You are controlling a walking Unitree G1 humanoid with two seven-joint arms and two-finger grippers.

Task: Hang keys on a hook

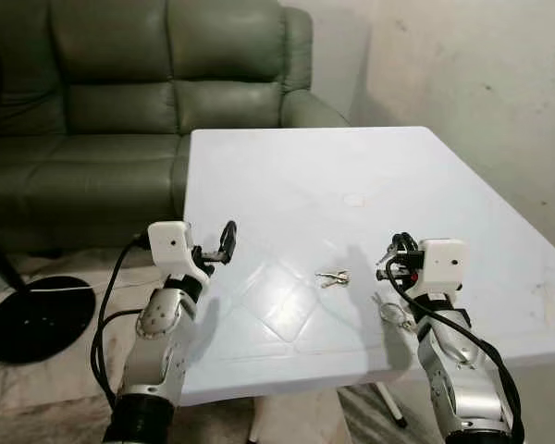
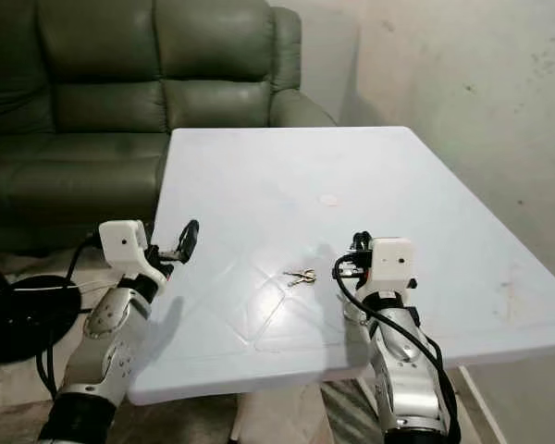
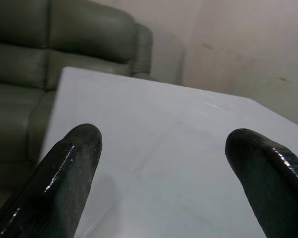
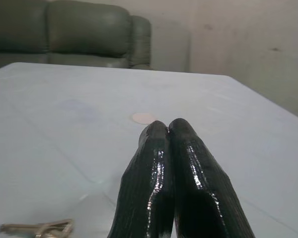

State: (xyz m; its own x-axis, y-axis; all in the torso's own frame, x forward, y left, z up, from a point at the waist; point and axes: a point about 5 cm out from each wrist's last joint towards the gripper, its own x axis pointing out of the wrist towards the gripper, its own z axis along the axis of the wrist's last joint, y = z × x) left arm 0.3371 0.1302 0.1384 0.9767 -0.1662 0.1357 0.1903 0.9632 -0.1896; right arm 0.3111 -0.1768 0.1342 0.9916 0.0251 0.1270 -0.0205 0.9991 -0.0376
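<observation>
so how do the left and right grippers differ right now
The left gripper has its jaws spread wide apart, while the right gripper has its jaws pressed together with nothing between them. The left one sits at the near left edge of the white table, away from the keys; the right one hovers over the table just right of the keys. Both have black fingers and point toward the sofa.

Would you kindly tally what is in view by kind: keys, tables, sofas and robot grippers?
Key bunches: 2, both lying on the table
Tables: 1, the white table
Sofas: 1, the green sofa
Grippers: 2, left gripper open, right gripper shut and holding nothing
Total: 6
</observation>
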